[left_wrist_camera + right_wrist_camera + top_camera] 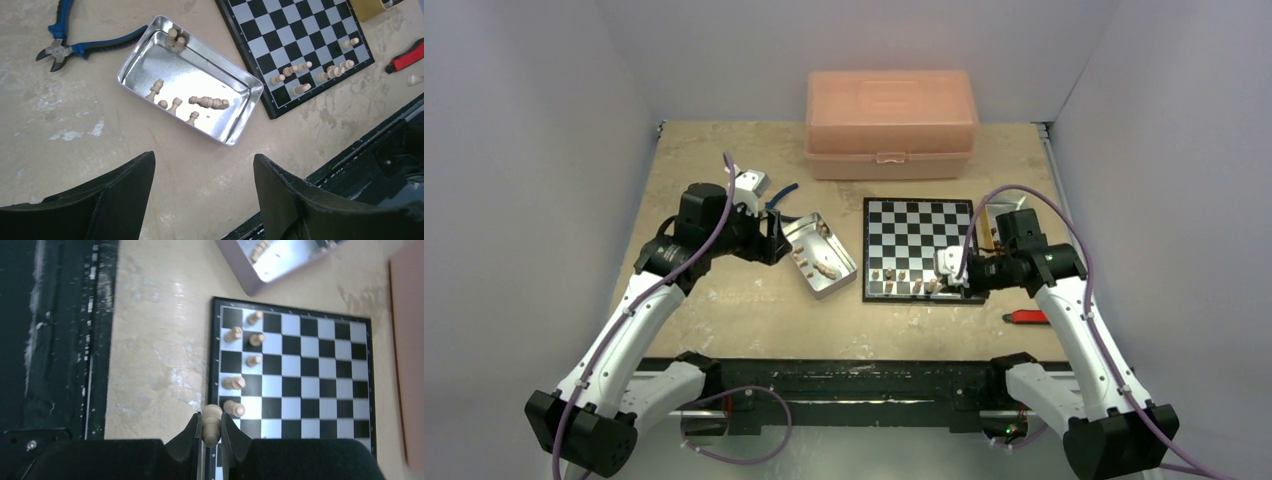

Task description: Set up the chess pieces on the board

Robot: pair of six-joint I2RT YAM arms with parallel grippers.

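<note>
Right gripper (211, 432), clamped on a tan piece (211, 416), should seat it upright, square-centred, in the row of the board (320, 386) nearest the desk's near edge; left gripper (204, 167) jaws apart.

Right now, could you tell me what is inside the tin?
Several light tan chess pieces sit in the tin, some clustered in one corner. Lying ones overlap, hiding the count.
</note>
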